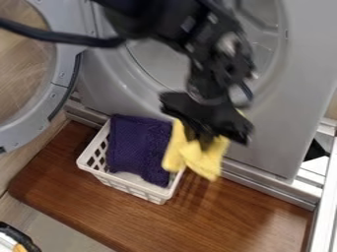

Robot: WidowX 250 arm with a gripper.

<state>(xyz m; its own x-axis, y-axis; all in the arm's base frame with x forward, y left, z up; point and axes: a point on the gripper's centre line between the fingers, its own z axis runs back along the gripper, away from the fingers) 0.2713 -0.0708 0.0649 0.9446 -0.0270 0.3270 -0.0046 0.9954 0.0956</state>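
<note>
Yellow cloth [208, 162] is pinched in my pincer [199, 139], hanging by the edge of the white basket [121, 181], near the purple cloth [135, 147]. I should hold tight and go slowly, so its floppy ends do not snag on the basket or drag the purple cloth

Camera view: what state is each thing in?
Black two-finger gripper, closed on soft yellow cloth
Soft yellow cloth, bunched and hanging
White plastic lattice basket, upright, partly filled
Dark purple textured cloth, inside the basket
Round grey-rimmed clear door, open
</note>
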